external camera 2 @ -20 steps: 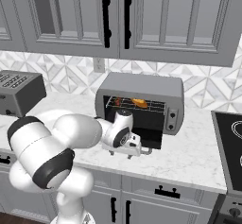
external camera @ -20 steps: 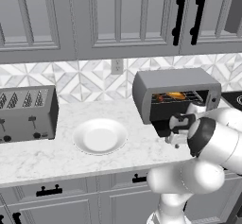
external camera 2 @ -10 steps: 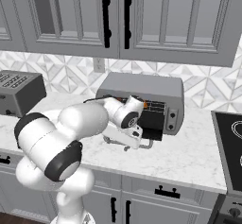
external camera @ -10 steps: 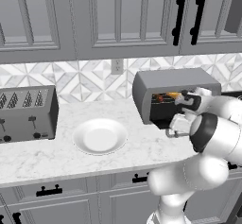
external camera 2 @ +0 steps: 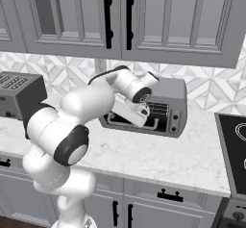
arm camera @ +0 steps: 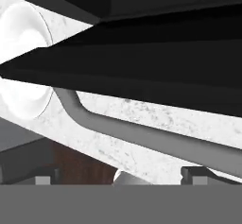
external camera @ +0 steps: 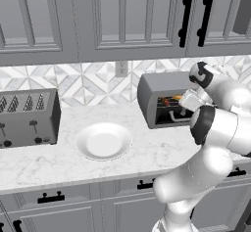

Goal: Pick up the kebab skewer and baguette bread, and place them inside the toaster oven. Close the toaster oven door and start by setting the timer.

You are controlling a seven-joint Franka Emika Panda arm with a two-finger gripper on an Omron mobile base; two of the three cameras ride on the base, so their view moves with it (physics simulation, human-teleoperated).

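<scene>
Left base view: toaster oven (external camera: 159, 86) sits at the back of the marble worktop (external camera: 147, 152), right of the white plate (external camera: 104, 141) and well apart from the grey slot toaster (external camera: 28, 118) at far left. Its cavity is open; an orange-gold bit on the wire rack reads as the baguette bread (external camera: 177, 99), with a darker red-brown bit just left of it, likely the kebab skewer (external camera: 166, 101), too small to be sure. The arm's forearm and wrist cover the oven's right half. Right base view: the toaster oven (external camera 2: 175, 91) shows its grey top and right control strip, and the toaster oven door (external camera 2: 139, 124) is partly raised, bar handle along its outer edge, across the lower part of the oven mouth. The white hand sits right at the oven mouth at the partly raised door; the claw is buried behind the wrist there. Hand view: the claw (arm camera: 122, 179) has its two dark tips spread wide at the bottom edge, released, gripping nothing. The toaster oven door (arm camera: 142, 62) is a broad dark slab across the top, its grey handle bar (arm camera: 142, 135) running diagonally below it, between tips and glass, contact unclear. The white plate (arm camera: 26, 62) shows at the left.
</scene>
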